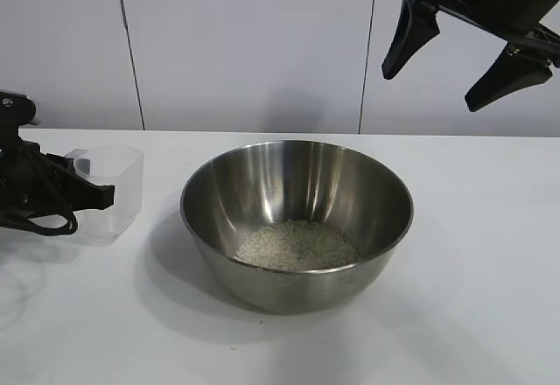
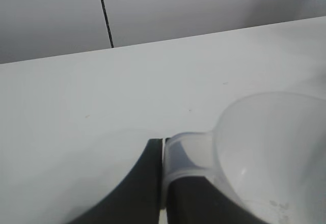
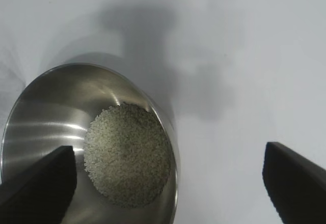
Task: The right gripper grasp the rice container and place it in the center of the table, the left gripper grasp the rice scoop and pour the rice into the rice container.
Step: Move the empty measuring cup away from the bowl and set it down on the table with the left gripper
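The rice container (image 1: pixel 229 194), a big shiny steel bowl, stands at the middle of the white table (image 1: pixel 477 258). A flat heap of rice (image 1: pixel 299 245) lies in its bottom. The rice scoop (image 1: pixel 112 184), a clear plastic cup, is tipped at the table's left and looks empty. My left gripper (image 1: pixel 103 195) is shut on the scoop's handle (image 2: pixel 186 155), and its black fingers (image 2: pixel 137 188) pinch the handle from both sides. My right gripper (image 1: pixel 434 88) hangs open high above the table, right of the bowl, with nothing in it. From the right wrist, the container (image 3: pixel 46 117) and rice (image 3: pixel 127 155) lie below.
A pale panelled wall (image 1: pixel 254 44) runs behind the table's back edge. Bare tabletop stretches to the right of the bowl (image 3: pixel 239 132) and in front of it. Black cables (image 1: pixel 39 220) loop beside the left gripper's body.
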